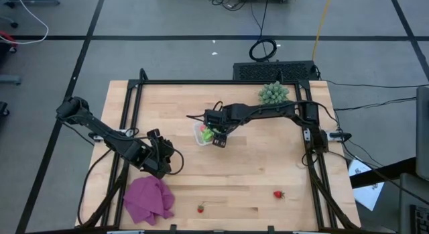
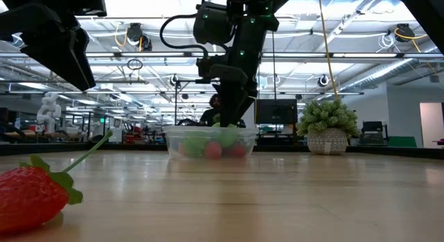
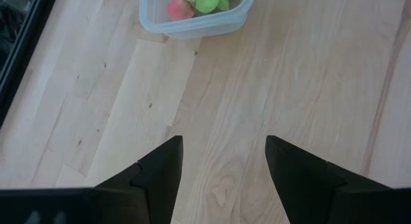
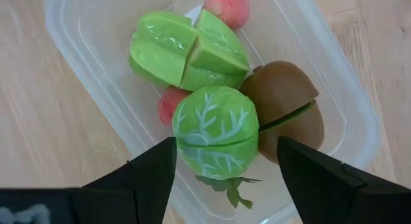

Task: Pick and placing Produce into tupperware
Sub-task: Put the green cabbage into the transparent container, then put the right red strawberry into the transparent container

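The clear tupperware stands mid-table. In the right wrist view its wall encloses a ridged green piece, a brown oval and pink pieces. A round green veined piece lies on top of them. My right gripper hovers open over the container, one finger on each side of that round piece. My left gripper is open over bare wood, nearer the table's left. Two red strawberries lie near the table's near edge. My right gripper comes from above, pointing down into the tupperware. One finger shows edge to edge with the round green piece's side, and a gap shows before the other finger. I cannot tell whether it touches the piece.
A purple cloth lies crumpled at the near left corner, just on the near side of my left gripper. A spiky pale-green plant in a pot stands at the far edge. One strawberry lies close to the low camera. Bare wood spans the middle and right.
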